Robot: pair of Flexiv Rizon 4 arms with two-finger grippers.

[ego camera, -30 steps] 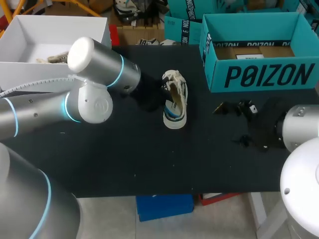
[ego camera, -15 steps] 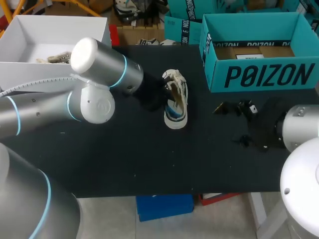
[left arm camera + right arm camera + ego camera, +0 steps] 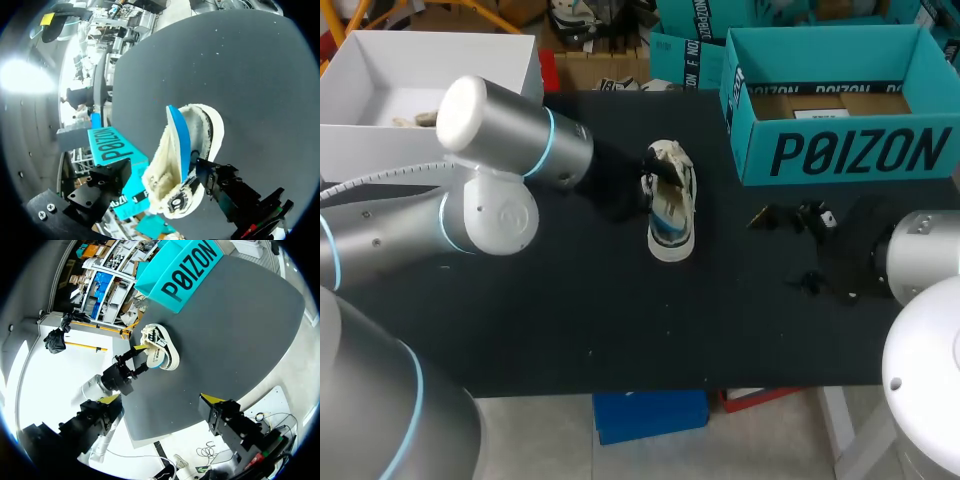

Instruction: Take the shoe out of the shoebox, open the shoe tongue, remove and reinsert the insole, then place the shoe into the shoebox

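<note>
A white fleecy shoe lies on the black table, a little left of the teal shoebox. Its blue insole sticks up out of the opening. My left gripper is at the shoe's left side. In the left wrist view the shoe sits between the wide-spread fingers of the gripper, which is open. My right gripper hovers high over the table to the shoe's right, open and with nothing in it. The shoebox stands open.
A white open box stands at the far left, behind my left arm. The teal shoebox takes up the back right corner. Bare table lies in front of the shoe.
My left gripper has spread its fingers wide, letting go of what it pinched at the shoe. Its arm has drawn back a little to the left. The right arm has kept still.
</note>
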